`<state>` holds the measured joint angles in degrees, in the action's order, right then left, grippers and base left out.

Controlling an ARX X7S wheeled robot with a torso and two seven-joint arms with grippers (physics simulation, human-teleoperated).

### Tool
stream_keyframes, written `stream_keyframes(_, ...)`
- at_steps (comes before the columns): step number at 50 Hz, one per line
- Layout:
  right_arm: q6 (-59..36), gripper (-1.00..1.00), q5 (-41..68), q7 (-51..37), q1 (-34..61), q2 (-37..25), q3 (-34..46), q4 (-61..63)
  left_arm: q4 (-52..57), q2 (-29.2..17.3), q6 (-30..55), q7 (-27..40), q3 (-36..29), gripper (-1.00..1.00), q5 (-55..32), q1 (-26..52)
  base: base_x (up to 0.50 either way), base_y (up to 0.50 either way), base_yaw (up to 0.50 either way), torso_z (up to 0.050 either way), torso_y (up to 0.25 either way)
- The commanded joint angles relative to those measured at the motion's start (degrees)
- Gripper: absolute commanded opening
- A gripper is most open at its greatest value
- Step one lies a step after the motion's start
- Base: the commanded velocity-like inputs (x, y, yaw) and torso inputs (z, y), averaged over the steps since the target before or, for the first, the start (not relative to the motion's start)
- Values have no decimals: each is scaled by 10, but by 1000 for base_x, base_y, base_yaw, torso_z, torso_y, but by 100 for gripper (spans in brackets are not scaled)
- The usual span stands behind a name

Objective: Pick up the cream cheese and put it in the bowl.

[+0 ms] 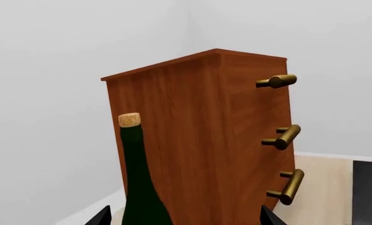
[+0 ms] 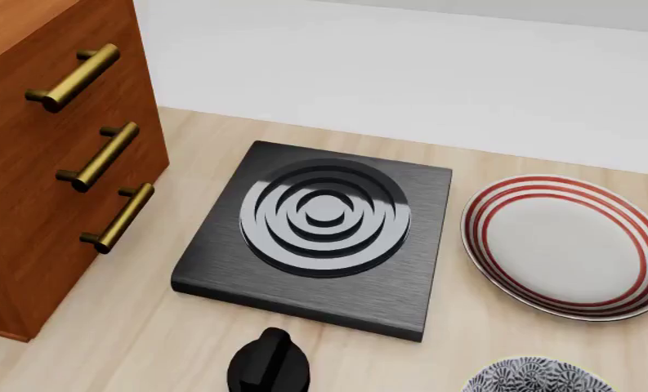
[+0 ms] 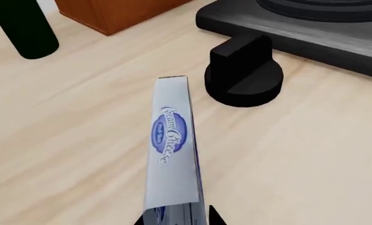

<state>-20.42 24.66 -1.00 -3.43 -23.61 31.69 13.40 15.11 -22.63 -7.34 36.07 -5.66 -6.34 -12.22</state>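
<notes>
**Cream cheese at the right gripper, above the surface**

In your right wrist view the cream cheese (image 3: 173, 150) runs lengthwise away from the camera, its blue oval logo facing up. Two dark fingertips (image 3: 215, 216) show at its near end, one either side, so the right gripper (image 3: 176, 218) appears to be grasping the box; actual contact is cut off by the frame edge. Beyond the box stands a black knob (image 3: 244, 72), close to the hob (image 3: 286, 28). A dark bottle (image 3: 24, 28) stands well apart, near the cabinet (image 3: 117, 14).

In your head view the bowl (image 2: 536, 376) shows only its patterned rim at the lower edge, just below the red-ringed plate (image 2: 564, 245) on the wooden surface (image 2: 105, 327).

Your left wrist view shows the dark tips of the left gripper (image 1: 179, 218) wide apart; it appears open.
</notes>
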Motion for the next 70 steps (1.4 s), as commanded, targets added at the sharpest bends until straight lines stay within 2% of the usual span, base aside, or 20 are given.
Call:
stream_keyframes(1,5,-100,-20,5,-10,-9,21,27,0,-1,-2,1,0,100,-1,-1,0,0,0,0,0)
stream_keyframes(12,-2,-100,-38,-31,-31,-35,17,107,-10,0,-1,0,-2,100,-5,5,0,0,0,0,0)
stream_keyframes(38,-30,-100,-33,-131,-91,-96,-56,266,0,-4,2,2,-6,100,-3,4,0,0,0,0,1)
stream_keyframes(49,-54,-100,2,-166,-95,-119,-112,326,1,-5,-2,3,-5,100,-6,1,0,0,0,0,0)
stream_keyframes(66,-127,-100,116,-229,-55,-151,-219,392,-4,-6,-6,3,-7,100,-7,1,0,0,0,0,1)
stream_keyframes(70,-150,-100,166,-258,-49,-166,-266,412,-6,-7,-6,3,-7,100,-8,1,0,0,0,0,0)
